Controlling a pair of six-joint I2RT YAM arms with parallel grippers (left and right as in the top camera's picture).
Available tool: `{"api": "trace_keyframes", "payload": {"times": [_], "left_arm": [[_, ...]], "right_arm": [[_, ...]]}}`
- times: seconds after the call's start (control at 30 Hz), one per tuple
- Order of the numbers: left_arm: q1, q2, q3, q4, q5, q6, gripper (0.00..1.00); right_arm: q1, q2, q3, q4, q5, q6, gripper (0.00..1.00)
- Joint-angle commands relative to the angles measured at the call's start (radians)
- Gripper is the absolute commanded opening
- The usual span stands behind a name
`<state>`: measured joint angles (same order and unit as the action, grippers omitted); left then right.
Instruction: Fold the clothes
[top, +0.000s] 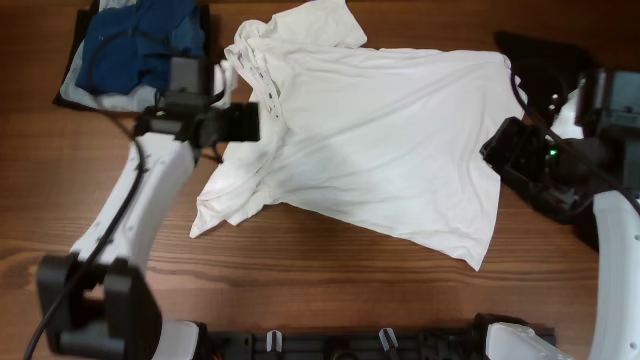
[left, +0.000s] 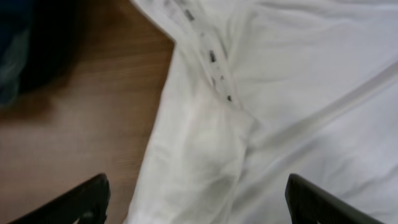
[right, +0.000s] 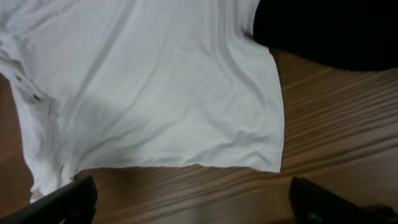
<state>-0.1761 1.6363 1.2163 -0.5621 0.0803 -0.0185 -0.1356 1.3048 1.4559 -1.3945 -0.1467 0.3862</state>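
Observation:
The clothes, a large white T-shirt (top: 380, 140), lie spread and rumpled across the middle of the wooden table, one sleeve at the top (top: 320, 25). Small dark marks run along a folded ridge of the shirt (left: 212, 57). My left gripper (top: 262, 120) hovers over the shirt's left, bunched side. In the left wrist view its jaws stand wide open (left: 199, 211) with white cloth (left: 205, 155) lying below and between them. My right gripper (top: 492, 152) is at the shirt's right edge. It is open (right: 196, 208) over bare wood, just short of the shirt's hem (right: 186, 163).
A blue shirt (top: 140, 45) lies bundled on a dark mat at the back left. A black object (top: 535, 55) sits at the back right, beside the shirt's corner (right: 323, 31). Bare wood table (top: 300, 270) runs along the front.

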Motion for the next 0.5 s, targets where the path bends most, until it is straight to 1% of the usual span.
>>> {"api": "trace_keyframes", "payload": {"times": [0.0,0.13,0.23,0.33,0.4,0.47], "left_arm": [[-0.073,0.139,-0.005,0.147,-0.015,0.151,0.9],[-0.127,0.25,-0.005,0.231,-0.069,0.15,0.88],[-0.155,0.296,-0.005,0.268,-0.129,0.149,0.85],[-0.167,0.32,-0.005,0.277,-0.171,0.141,0.8],[-0.166,0.326,-0.005,0.269,-0.204,0.107,0.77],[-0.161,0.328,-0.005,0.254,-0.229,0.081,0.72]], "right_arm": [[0.0,-0.001,-0.102,0.065,0.021,0.014,1.0],[0.0,-0.001,-0.14,0.092,0.024,0.017,1.0],[0.0,0.0,-0.14,0.106,0.028,0.017,1.0],[0.0,0.0,-0.14,0.107,0.028,0.018,1.0],[0.0,0.0,-0.14,0.107,0.028,0.018,1.0],[0.0,0.0,-0.14,0.107,0.028,0.018,1.0]]}}
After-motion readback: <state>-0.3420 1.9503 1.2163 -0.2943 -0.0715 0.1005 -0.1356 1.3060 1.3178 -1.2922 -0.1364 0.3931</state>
